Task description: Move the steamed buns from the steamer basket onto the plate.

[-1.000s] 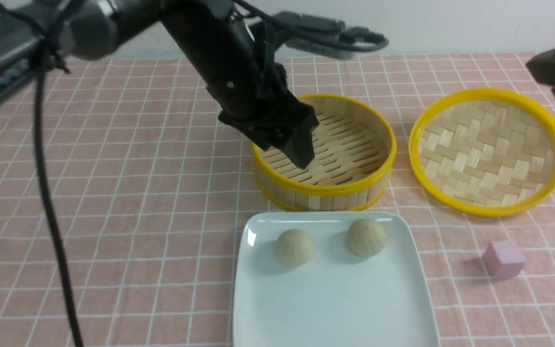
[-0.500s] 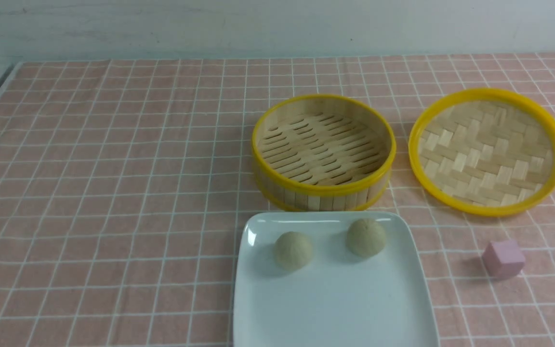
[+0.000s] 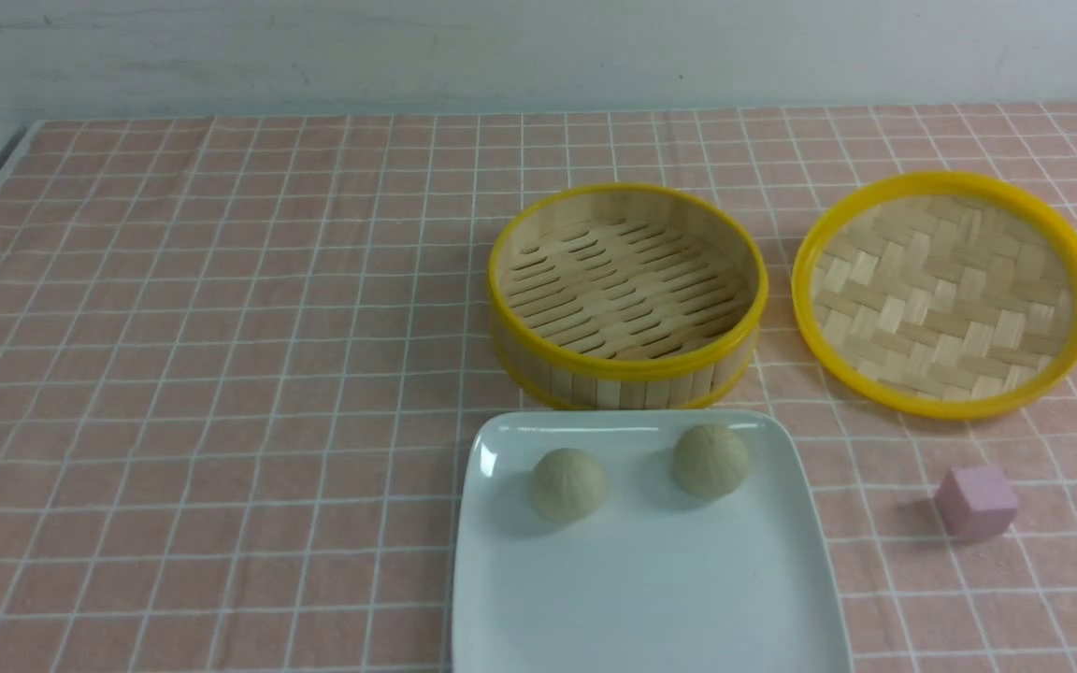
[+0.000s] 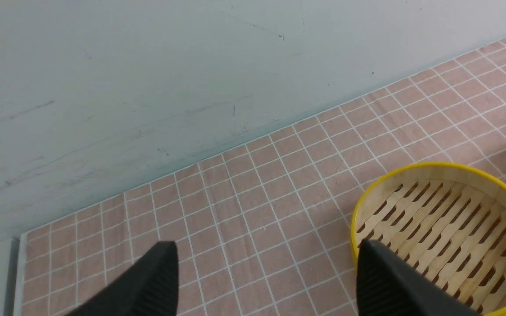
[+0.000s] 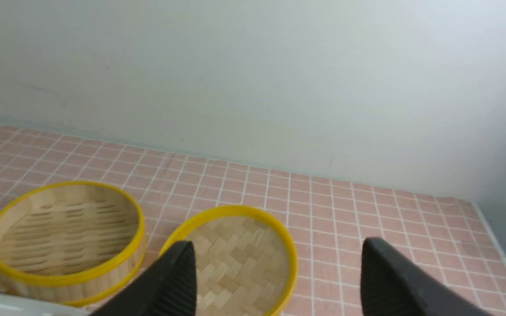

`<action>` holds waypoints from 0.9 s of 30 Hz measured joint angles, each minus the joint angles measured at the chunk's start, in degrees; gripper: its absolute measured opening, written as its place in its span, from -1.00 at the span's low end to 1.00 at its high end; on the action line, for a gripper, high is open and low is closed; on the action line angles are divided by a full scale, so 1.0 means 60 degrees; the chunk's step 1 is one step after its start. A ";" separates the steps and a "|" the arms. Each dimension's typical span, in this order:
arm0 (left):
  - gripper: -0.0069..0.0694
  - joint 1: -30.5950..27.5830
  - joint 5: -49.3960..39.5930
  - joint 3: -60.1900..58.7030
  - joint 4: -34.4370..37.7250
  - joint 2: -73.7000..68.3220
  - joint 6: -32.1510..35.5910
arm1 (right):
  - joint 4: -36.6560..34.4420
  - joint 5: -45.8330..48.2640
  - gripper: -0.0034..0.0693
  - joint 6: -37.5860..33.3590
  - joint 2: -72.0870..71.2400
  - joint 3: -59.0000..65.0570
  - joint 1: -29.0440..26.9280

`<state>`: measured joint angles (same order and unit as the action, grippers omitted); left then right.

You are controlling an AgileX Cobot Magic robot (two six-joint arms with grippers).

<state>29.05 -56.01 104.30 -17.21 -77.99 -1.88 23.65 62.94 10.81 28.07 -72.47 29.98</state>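
We find both task items on the plate: the left steamed bun and the right steamed bun sit apart near its far edge, just in front of the steamer basket; the basket shows only its bare slatted floor, and the woven lid beside it on the right shows only its checker weave. In the wrist views we read the left gripper as spread wide over the checked tablecloth beside the basket, gripping nothing; the right gripper is likewise spread wide and grips nothing, facing the lid.
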 joint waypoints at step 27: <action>0.58 0.0000 0.0335 -0.0009 0.0373 0.0000 -0.0041 | -0.1227 -0.5105 0.46 0.0461 -0.3517 0.8912 0.0000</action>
<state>29.05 -54.00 104.24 -14.97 -77.99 -2.12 16.29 32.30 13.58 6.97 -19.00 29.98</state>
